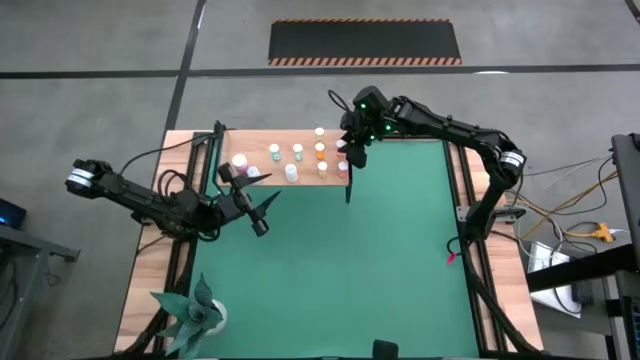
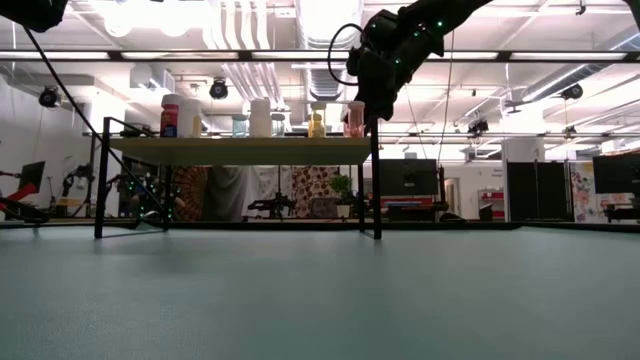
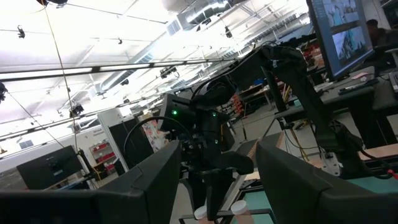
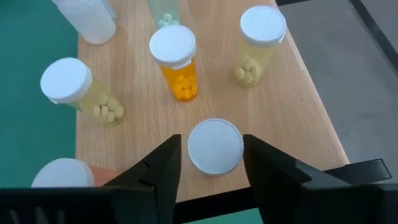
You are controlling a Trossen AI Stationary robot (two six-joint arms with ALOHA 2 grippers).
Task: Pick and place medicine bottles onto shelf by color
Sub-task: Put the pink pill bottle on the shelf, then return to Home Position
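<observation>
Dark jointed arms, white wrist bands, green LEDs, black cables.

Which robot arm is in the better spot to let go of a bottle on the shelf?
The right arm, probably. Its claw is open over the shelf, with a white-capped bottle standing between its fingers. The left claw sits over the green mat, beside the shelf, holding nothing.

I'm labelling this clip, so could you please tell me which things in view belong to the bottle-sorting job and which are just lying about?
Part of the job:
- medicine bottles
- shelf
- right gripper, open over a white cap
- left gripper, waiting beside the shelf

Just lying about:
- paper plant
- green mat
</observation>
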